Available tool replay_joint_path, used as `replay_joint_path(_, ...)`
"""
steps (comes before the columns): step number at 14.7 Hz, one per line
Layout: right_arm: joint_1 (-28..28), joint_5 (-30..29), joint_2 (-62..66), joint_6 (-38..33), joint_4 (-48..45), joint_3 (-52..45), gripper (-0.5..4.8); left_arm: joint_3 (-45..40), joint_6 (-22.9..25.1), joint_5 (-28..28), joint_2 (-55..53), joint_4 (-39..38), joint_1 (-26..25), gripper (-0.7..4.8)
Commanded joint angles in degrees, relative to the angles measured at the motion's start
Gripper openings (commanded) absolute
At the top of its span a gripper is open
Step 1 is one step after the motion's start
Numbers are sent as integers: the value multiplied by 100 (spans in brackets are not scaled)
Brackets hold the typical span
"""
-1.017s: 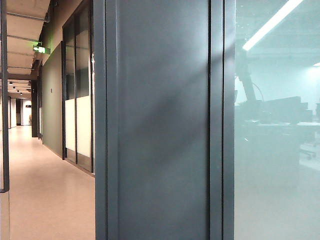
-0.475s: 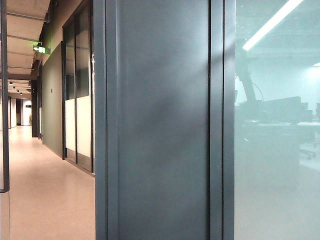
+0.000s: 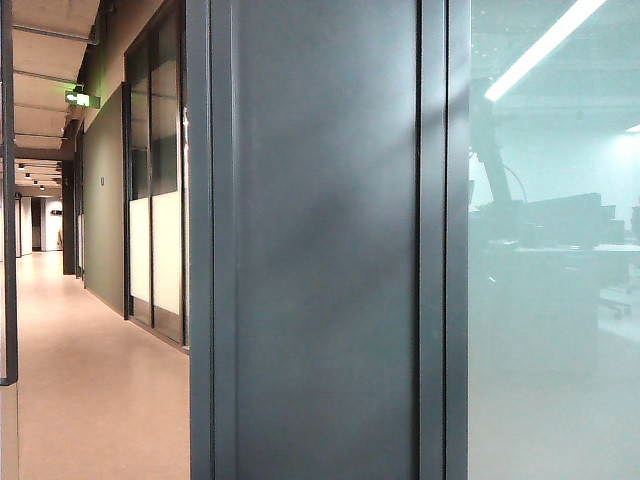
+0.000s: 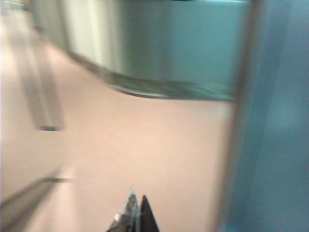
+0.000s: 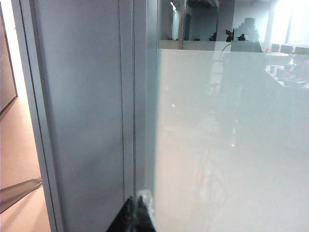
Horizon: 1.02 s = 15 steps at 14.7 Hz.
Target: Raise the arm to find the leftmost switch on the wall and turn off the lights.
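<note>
Standing tall and filling the middle of the exterior view, the wall [image 3: 325, 250] is a smooth grey panel whose long axis runs straight up and down, bordered on each side by narrow darker strips that run the same way. To its right lies a pale greenish frosted glass pane [image 3: 555, 300], and in that glass the arm [image 3: 490, 150] shows only as a dark, slim silhouette, rising nearly upright and leaning slightly, with a thin cable looping beside it. To the left of the panel a corridor with a pale floor [image 3: 90, 380] recedes into the distance.

The right gripper [image 5: 137, 212] appears at the edge of its wrist view as two dark fingertips pressed tip to tip, with nothing between them. Directly ahead of those tips is the vertical strip where the grey wall [image 5: 82, 111] meets the frosted glass [image 5: 227, 145]; the panel stands to one side of the tool and the glass to the other, both running lengthwise upward past it.

The left gripper [image 4: 136, 215] also shows just its tips, drawn together to a point and empty. Its view is heavily blurred: pale floor [image 4: 145, 140] spreads ahead of the tips, and a blue-grey upright surface [image 4: 275, 121] stands off to one side.
</note>
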<state>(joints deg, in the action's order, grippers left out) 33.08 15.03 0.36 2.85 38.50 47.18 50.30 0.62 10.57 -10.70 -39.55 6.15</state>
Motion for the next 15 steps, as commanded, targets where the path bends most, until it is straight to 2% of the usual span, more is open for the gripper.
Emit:
replay_joint_path(1, -2, 31, -15, -4, -57, 13, -1, -719, -11, 153, -7, 793, -839, -5)
replay_joint_path(3, -2, 33, -15, -4, -57, 13, -1, -1436, -223, -452, 107, 1567, -1281, -5)
replay_joint_path(6, -2, 46, -15, -2, -59, 13, -1, -2723, -535, -688, 503, 2717, -1335, -5)
replay_joint_path(10, -2, 42, -15, -4, -57, 13, -1, -3770, -625, -1340, 1045, 3051, -1335, -5)
replay_joint_path(15, -2, 44, -15, -4, -59, 13, -1, -4428, -710, -1338, 1047, 3781, -1331, -5)
